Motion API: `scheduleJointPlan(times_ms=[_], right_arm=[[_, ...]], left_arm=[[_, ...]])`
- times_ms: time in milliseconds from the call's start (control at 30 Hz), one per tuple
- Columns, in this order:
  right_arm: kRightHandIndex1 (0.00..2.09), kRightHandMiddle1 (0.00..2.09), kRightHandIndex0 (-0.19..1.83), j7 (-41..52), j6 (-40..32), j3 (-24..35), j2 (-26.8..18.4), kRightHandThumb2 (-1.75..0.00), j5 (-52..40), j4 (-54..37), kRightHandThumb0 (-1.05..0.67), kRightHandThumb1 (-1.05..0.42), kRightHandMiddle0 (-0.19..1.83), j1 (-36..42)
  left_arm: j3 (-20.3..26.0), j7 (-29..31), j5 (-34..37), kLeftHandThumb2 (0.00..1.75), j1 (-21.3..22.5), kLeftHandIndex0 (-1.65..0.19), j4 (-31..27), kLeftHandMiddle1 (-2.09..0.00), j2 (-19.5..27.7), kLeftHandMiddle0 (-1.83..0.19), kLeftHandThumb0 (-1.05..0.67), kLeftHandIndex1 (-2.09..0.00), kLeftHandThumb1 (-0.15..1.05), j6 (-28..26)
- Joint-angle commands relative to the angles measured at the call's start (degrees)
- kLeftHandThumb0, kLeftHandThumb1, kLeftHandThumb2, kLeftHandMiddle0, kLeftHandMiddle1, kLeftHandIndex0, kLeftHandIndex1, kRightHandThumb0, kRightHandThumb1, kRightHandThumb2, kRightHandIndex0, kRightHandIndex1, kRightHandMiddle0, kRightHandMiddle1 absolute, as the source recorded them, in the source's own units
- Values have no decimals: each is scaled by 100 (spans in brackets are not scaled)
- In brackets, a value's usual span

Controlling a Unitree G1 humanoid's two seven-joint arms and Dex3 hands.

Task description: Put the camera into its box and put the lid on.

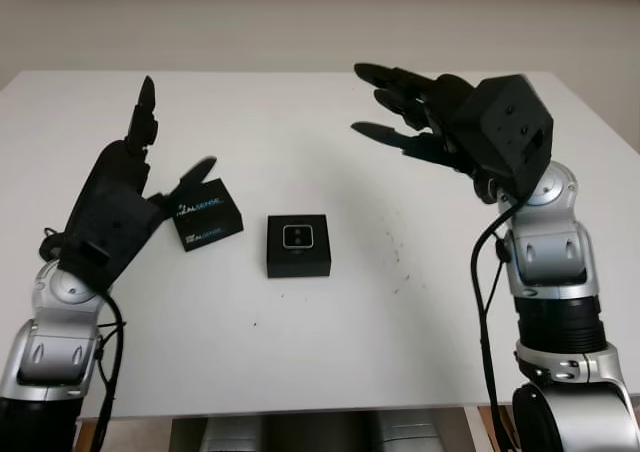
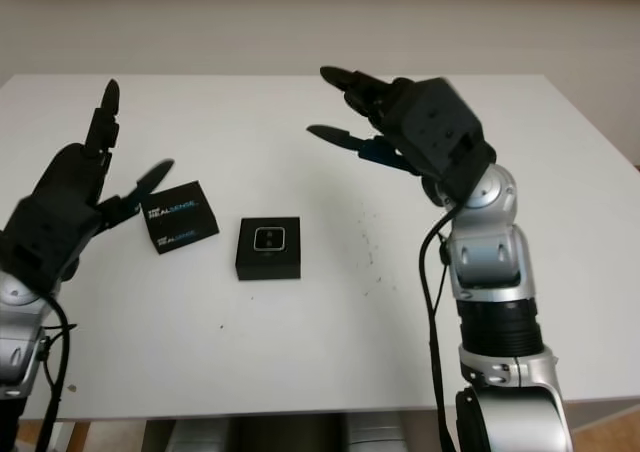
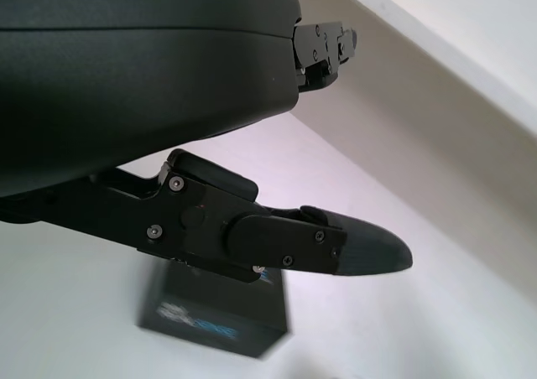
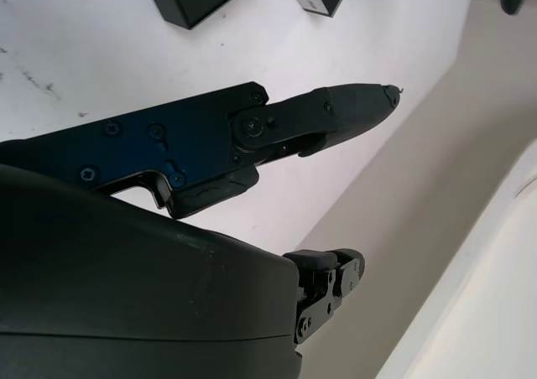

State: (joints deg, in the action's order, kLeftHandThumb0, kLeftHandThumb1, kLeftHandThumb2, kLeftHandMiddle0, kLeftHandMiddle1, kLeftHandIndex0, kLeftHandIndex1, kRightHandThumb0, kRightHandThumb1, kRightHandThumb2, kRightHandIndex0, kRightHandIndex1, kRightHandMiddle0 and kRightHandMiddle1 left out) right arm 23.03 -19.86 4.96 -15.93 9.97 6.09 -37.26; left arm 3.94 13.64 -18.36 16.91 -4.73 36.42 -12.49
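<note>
Facing the white table [image 1: 300, 342], we note bare surface along its near edge. At mid-table sits the black box [image 1: 298, 245], camera [image 1: 299, 236] inside; its lid [image 1: 207, 215] lies just beside, leftward. Our left hand [image 1: 125, 187] hovers open by the lid; right hand [image 1: 425, 122] raised open farther back.

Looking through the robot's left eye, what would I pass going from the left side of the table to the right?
Left robot hand → black lid printed with RealSense → open black box with the camera seated in it → right robot hand, raised over the white table. Both hands are open and hold nothing.
</note>
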Motion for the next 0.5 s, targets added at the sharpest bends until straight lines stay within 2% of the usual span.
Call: scheduleJointPlan(times_ms=[0, 100, 167, 200, 400, 467], right_arm=[[7, 9, 12, -153, 148, 102, 18, -23, -216, 150, -73, -105, 18, -40], [5, 7, 8, -262, 86, 160, -8, -26, -494, 250, -73, -105, 13, -50], [5, 7, 8, -287, 104, 140, -70, -27, -594, 294, -71, -105, 13, -55], [5, 7, 9, -299, 129, 113, -107, -27, -603, 305, -71, -105, 13, -53], [6, 7, 10, -326, 114, -32, -262, -26, -618, 390, -72, -105, 15, -109], [8, 8, 14, -351, 130, -49, -273, -25, -643, 428, -73, -105, 17, -118]], left_arm=[[-180, 304, -140, 10, 388, 12, 240, -5, 351, 13, -77, -5, 104, 136], [-481, 718, -362, 6, 963, 0, 1001, -11, 719, -2, -75, -11, 101, 500], [-669, 816, -593, 5, 1247, -9, 1293, -15, 796, -24, -78, -12, 99, 493], [-740, 868, -671, 5, 1359, -10, 1397, -15, 808, -29, -79, -12, 99, 468], [-1391, 1169, -1411, 5, 2205, -18, 2168, -9, 840, -30, -80, -12, 100, 387], [-1571, 1319, -1609, 6, 2391, -14, 2284, -5, 811, -23, -81, -10, 101, 247]])
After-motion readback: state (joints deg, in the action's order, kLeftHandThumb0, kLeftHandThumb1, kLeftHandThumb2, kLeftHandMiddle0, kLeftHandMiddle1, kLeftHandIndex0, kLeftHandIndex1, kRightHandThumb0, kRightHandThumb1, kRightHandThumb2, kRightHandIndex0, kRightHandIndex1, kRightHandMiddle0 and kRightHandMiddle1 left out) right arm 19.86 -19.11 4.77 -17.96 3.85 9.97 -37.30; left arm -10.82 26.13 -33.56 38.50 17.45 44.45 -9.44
